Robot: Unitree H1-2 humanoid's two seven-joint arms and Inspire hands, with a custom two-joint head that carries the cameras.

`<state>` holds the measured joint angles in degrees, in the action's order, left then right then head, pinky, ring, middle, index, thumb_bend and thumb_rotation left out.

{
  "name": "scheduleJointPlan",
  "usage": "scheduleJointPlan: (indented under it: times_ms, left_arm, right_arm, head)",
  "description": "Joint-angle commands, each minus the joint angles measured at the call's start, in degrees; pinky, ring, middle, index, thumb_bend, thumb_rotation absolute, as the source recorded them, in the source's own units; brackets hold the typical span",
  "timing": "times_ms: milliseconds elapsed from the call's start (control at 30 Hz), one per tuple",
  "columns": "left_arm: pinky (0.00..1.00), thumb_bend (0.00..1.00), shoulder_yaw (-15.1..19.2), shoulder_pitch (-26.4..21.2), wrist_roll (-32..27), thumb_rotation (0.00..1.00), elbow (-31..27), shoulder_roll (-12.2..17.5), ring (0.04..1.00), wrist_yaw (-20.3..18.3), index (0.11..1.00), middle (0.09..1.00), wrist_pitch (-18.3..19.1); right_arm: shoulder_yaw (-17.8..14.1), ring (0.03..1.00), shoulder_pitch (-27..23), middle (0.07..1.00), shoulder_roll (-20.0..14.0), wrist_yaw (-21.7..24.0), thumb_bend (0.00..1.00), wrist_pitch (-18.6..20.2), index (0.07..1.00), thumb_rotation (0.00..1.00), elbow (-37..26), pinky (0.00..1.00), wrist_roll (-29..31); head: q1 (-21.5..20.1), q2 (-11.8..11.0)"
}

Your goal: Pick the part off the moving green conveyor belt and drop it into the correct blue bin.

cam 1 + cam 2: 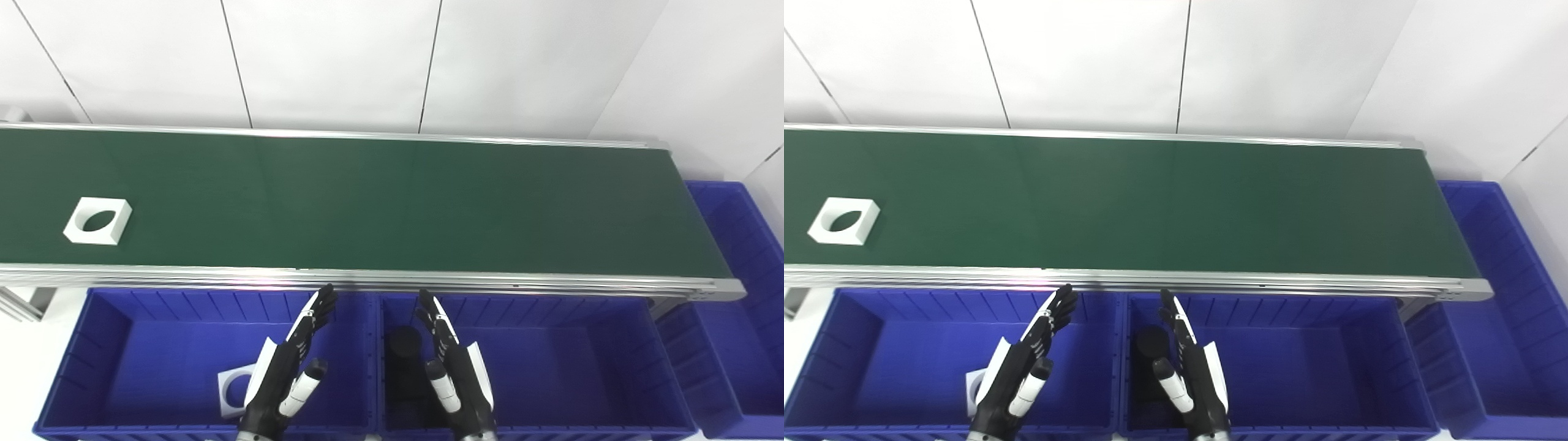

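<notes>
Both robot hands spread, holding nothing.
I see the white square plastic part with round hole [98,221] on the green conveyor belt [380,202], far left of my left robot hand [288,370]; right robot hand [456,367] waits alongside.

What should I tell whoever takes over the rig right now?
Left hand: open, empty, over the left bin.
Right hand: open, empty, over the middle bin.
White part: on the belt, far left, untouched.
Done: a matching white part lies in the left bin, a black part in the middle bin.
Left: pick the belt part and drop it, probably into the left bin. Right-end bin: nothing seen in it.
</notes>
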<state>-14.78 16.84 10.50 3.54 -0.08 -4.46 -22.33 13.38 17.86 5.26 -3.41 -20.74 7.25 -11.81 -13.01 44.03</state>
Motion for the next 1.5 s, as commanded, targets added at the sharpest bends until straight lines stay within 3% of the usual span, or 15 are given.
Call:
scheduleJointPlan:
  times_ms: [0,333,500,1000,1467]
  left_arm:
    - [0.93,0.66,-0.24,-0.54,0.14,1.00,-1.42,-0.12,0.937,0.17,0.948,0.938,-1.12]
    - [0.92,0.68,-0.31,-0.42,0.20,1.00,-1.74,-0.09,0.936,0.08,0.947,0.938,-0.68]
    - [0.92,0.68,-0.37,-0.59,0.95,1.00,-0.69,-0.15,0.927,0.50,0.947,0.934,-1.46]
    - [0.90,0.75,-0.65,-1.65,0.66,0.99,4.95,-0.77,0.931,0.99,0.941,0.933,-4.20]
    - [0.88,0.77,-2.21,-2.00,1.45,0.96,6.67,-0.88,0.917,3.39,0.920,0.919,-4.58]
  right_arm:
    - [0.98,0.942,0.10,0.967,1.91,-0.51,0.96,-1.96,0.967,1.00,-1.19,0.98,0.01]
    - [0.93,0.941,0.23,0.964,1.99,-0.69,0.96,-2.21,0.963,1.00,-1.13,0.98,0.02]
    - [0.87,0.945,-0.01,0.967,1.72,-0.56,0.95,-3.47,0.965,1.00,0.15,0.98,0.45]
    - [1.28,0.971,-1.26,0.977,-0.19,-1.21,0.94,-6.18,0.972,1.00,5.78,1.00,2.49]
    - [2.69,0.975,-1.22,0.981,-2.07,-2.90,0.94,-6.18,0.976,1.00,6.02,1.00,2.94]
  head:
    - [0.06,0.05]
    - [0.12,-0.10]
    - [0.82,-1.48]
    - [3.99,-8.75]
    - [7.90,-9.67]
